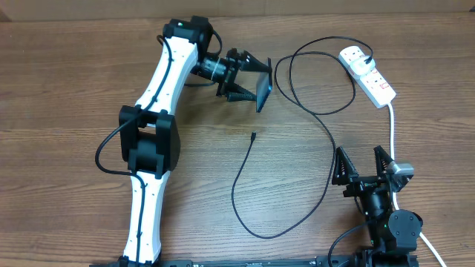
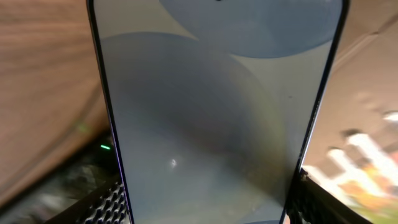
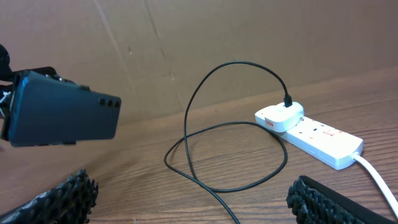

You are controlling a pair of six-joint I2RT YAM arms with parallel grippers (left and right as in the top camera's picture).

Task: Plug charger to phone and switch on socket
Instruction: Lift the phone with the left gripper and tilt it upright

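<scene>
**Charger** [image 1: 326, 141]: a long thin black cable, lying in loose loops on the tabletop [image 1: 67, 81]. Its plug [image 3: 281, 116] is sitting in the far end of the socket [image 1: 369, 74]. Its connector tip [image 1: 254, 134] is lying free on the wood, on the robot's side of the phone, apart from it and touching neither arm.

**Phone** [image 1: 264, 87]: hanging clear of the tabletop on edge. The left end effector [image 1: 251, 81] is clamping it across its two long sides, with the screen facing that wrist camera and the back facing the right arm.

**Right end effector** [image 1: 361, 152]: standing wide and carrying nothing, just beside the cable's run and the white cord [image 1: 392, 126].

**Socket switches**: too small to tell whether they are on or off.

**Step in hand, as judged**: moving the phone into position with the left arm.

**Handling notes**:
- The right arm should be pinching the tip close behind its end, so that the limp cable is not bending during insertion.
- The tip should be kept square to the phone's port.
- The left arm should be holding the phone steady and turning its port edge toward the approaching tip.
- The loops should stay slack, so that no pull is dragging on the plug.
</scene>
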